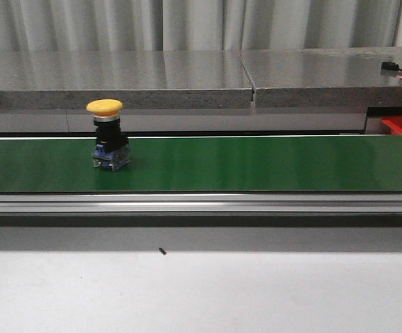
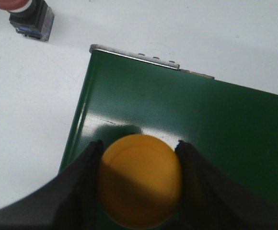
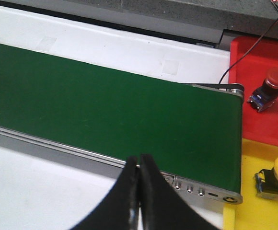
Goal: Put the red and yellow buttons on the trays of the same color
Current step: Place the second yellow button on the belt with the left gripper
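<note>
**Yellow button on belt, left gripper around another one's cap**

You had a yellow button (image 1: 107, 135) standing upright on the green conveyor belt (image 1: 256, 163), toward the belt's left part in the front view. Yellow mushroom cap on top, black body, blue base touching the belt. In the left wrist view another yellow button's cap (image 2: 140, 179) sat between the left gripper (image 2: 139, 184) fingers (image 2: 84, 191), one dark finger each side, edges just at the cap; whether they actually pressed it or only flanked it, can't tell. Neither arm showed in the front view.

Right gripper (image 3: 140, 191) had its fingers pressed together w/ nothing between them, hanging over the belt's near rail (image 3: 81, 151).

By the belt's end in the right wrist view: red tray (image 3: 259, 122) w/ a red button (image 3: 268, 88) lying in it, and a yellow tray (image 3: 254, 211) just beside it w/ another yellow button (image 3: 275, 179) in it. A 2nd red-capped button (image 2: 26, 19) lay on the white table (image 2: 28, 110) off the belt's other end, per the left wrist view.
</note>
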Controlling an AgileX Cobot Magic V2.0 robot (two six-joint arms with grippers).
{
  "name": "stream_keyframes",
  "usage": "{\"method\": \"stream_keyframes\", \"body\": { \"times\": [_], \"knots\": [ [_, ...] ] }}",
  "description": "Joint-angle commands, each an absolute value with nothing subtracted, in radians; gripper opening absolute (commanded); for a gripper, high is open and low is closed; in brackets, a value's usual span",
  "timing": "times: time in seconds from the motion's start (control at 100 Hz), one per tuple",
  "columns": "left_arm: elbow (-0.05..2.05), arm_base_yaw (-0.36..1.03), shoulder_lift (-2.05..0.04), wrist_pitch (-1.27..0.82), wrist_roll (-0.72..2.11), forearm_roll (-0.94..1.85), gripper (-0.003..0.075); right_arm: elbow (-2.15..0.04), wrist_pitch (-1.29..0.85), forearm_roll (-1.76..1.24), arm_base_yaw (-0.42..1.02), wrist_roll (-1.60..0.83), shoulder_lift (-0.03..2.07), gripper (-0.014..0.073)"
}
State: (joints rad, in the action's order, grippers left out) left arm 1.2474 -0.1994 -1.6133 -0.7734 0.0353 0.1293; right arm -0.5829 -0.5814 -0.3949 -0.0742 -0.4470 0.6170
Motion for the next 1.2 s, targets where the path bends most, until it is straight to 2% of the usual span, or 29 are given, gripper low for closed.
{"method": "stream_keyframes", "body": {
  "times": [0.0, 0.73, 1.19],
  "knots": [
    [1.260, -0.194, -1.564, -0.712, 0.050, 0.138, -0.0020, -0.610, -0.521, -0.405, -0.076, -0.453, 0.615, -0.0068],
    [1.192, -0.194, -1.575, -0.551, 0.088, 0.134, -0.0020, -0.610, -0.521, -0.405, -0.076, -0.453, 0.615, -0.0068],
    [1.164, -0.194, -1.575, -0.533, 0.088, 0.140, -0.0014, -0.610, -0.521, -0.405, -0.076, -0.453, 0.615, -0.0068]
  ]
}}
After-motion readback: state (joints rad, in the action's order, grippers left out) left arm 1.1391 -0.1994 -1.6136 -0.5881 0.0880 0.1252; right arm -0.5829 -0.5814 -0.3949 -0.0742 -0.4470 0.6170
